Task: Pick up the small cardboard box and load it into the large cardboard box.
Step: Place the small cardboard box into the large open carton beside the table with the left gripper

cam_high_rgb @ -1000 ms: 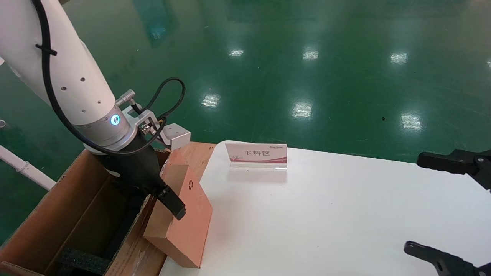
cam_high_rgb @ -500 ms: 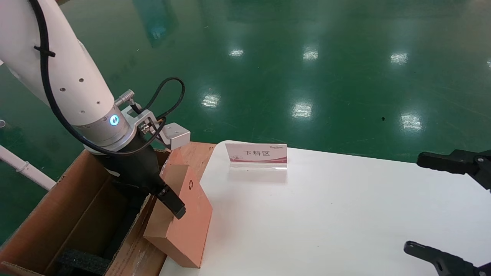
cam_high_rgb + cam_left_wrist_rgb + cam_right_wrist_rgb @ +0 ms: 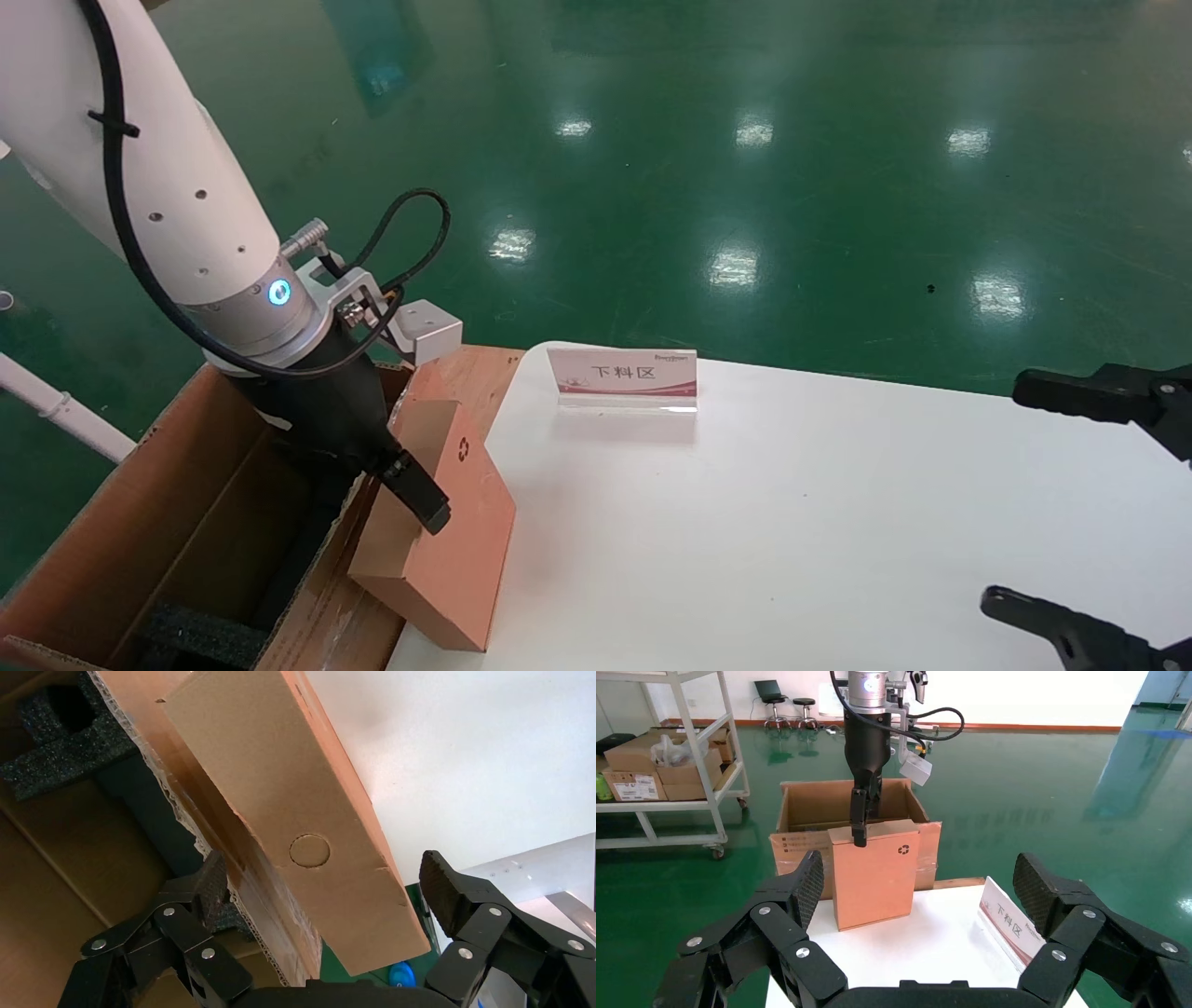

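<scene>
Head view shows you the left gripper straddling, fingers spread, the flat orange-brown small cardboard box leaning on the big brown large cardboard box, ready to clamp; the right gripper waits open.

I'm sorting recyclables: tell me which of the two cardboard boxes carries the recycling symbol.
The small cardboard box, tilted on the white table's edge. The large cardboard box, beside it, shows none.

No real change across the frames. left gripper sits at the same spot, jaws spread around the top edge of the small cardboard box. The box leans at the table's 9 o'clock edge exactly as before. At most a hair of arm jitter.
</scene>
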`<state>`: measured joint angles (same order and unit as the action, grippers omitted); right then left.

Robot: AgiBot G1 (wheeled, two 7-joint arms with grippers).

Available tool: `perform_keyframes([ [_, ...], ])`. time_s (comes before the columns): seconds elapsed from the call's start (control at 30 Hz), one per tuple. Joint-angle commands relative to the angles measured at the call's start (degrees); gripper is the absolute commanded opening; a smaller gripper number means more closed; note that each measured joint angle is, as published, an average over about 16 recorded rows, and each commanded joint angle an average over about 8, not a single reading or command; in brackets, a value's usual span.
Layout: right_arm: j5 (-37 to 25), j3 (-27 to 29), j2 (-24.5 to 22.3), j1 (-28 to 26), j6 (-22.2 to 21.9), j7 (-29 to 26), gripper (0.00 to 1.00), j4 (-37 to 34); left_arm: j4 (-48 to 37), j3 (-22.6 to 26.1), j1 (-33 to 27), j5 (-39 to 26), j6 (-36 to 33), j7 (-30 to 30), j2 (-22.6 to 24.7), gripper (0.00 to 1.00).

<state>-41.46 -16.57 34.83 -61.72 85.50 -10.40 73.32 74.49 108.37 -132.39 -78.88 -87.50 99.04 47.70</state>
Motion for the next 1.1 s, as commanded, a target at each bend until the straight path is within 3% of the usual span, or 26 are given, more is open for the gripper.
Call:
perform_keyframes([
  [0.03,0.0,0.0,0.0,0.0,0.0,0.0,1.00,0.0,-0.1,0.1,0.0,0.1,-0.1,0.0,0.1,1.00],
  [0.23,0.0,0.0,0.0,0.0,0.0,0.0,1.00,0.0,-0.3,0.4,-0.1,0.5,-0.3,-0.1,0.3,1.00],
  [0.53,0.1,-0.1,0.0,0.0,0.0,0.0,1.00,0.0,-1.8,2.8,5.9,-2.7,5.2,-2.9,-1.8,1.00],
  [1.1,0.1,-0.1,0.0,0.0,0.0,0.0,1.00,0.0,-1.7,3.0,7.7,-3.2,7.2,-2.6,-1.9,1.00],
])
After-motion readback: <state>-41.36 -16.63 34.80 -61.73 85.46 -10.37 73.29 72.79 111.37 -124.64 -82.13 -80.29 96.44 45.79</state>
